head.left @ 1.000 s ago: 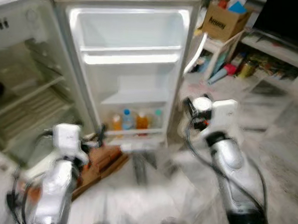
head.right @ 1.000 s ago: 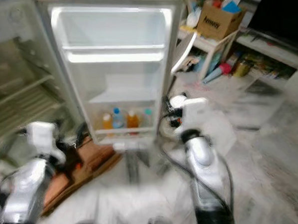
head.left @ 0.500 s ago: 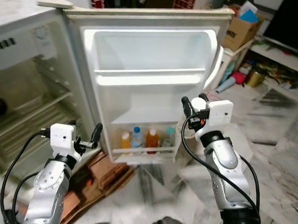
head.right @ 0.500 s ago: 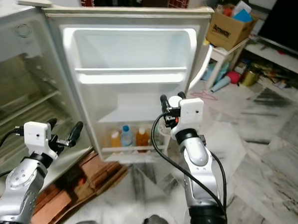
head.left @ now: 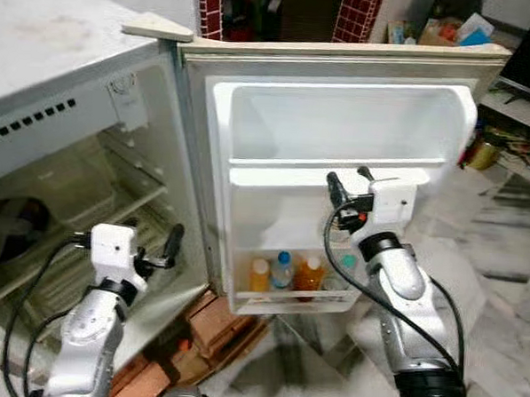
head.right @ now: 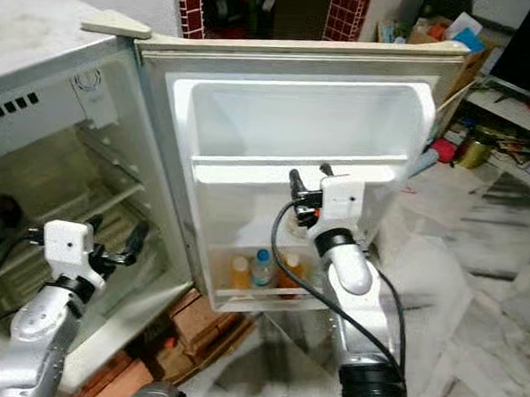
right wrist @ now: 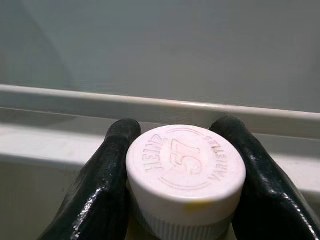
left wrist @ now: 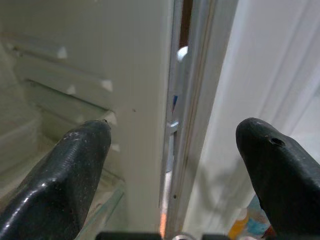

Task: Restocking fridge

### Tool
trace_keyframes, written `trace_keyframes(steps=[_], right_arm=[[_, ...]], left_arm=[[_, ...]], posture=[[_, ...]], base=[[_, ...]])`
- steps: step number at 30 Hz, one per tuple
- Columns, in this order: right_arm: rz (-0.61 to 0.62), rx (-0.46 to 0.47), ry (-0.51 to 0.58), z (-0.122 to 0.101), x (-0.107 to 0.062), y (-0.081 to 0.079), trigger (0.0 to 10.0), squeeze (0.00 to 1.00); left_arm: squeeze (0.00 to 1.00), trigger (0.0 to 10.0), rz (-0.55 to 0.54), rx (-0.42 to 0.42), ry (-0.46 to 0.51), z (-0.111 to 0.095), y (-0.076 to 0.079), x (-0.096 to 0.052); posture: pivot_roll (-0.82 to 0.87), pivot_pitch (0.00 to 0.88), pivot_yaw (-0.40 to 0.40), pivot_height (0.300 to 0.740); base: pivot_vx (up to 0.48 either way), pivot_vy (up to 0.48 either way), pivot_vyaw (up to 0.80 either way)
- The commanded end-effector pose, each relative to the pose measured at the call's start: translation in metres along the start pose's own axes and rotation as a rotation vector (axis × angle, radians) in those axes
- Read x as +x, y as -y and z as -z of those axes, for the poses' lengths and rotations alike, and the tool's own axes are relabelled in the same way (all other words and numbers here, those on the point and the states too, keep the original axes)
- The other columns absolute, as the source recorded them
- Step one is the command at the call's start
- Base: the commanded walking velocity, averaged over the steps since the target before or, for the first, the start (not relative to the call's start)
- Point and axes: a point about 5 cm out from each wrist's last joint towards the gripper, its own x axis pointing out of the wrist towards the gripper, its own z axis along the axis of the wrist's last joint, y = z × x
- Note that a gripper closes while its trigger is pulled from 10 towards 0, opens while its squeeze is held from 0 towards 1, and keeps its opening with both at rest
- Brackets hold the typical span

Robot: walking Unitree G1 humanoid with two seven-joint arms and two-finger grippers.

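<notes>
The fridge stands open, its door (head.left: 340, 122) swung wide and facing me. My right gripper (right wrist: 177, 131) is shut on a bottle with a white Heinz cap (right wrist: 186, 170). It holds the bottle just in front of the door's middle shelf (head.left: 284, 175). Four bottles stand in the bottom door shelf: an orange one (head.left: 259, 276), a blue-capped one (head.left: 282, 269), another orange one (head.left: 309, 274) and a green-capped one. My left gripper (left wrist: 172, 125) is open, low down by the hinge edge of the fridge body, with nothing between its fingers (head.left: 171, 242).
The fridge body (head.left: 78, 198) at left has wire shelves and a dark round thing (head.left: 10, 225) inside. Bricks (head.left: 214, 325) lie under the fridge's front. Boxes and clutter (head.left: 452, 30) stand at the back right on a small table and low shelves.
The view has steadied and swung, so the door now sits in the middle. My right gripper, still holding the bottle, now stands before the middle shelf instead of the door's right edge.
</notes>
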Motion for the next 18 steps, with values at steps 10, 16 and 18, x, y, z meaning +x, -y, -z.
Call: trace_keyframes(steps=[10, 16, 18], right_arm=[[0.049, -0.094, 0.205, -0.055, 0.019, 0.014, 10.0, 0.0], [0.062, -0.097, 0.28, -0.083, 0.028, 0.02, 10.0, 0.0], [0.062, -0.097, 0.291, -0.088, 0.028, 0.022, 10.0, 0.0]], left_arm=[[0.0, 10.0, -0.001, 0.003, -0.012, 0.002, 0.003, -0.005], [0.0, 10.0, -0.002, 0.006, -0.016, 0.002, 0.002, -0.006], [0.0, 10.0, -0.001, 0.006, -0.017, 0.002, 0.002, -0.006]], posture=[[0.06, 0.016, -0.037, 0.74], [0.06, 0.018, -0.034, 0.74], [0.06, 0.02, -0.032, 0.74]], base=[[0.0, 0.0, 0.0], [0.0, 0.0, 0.0], [0.0, 0.0, 0.0]])
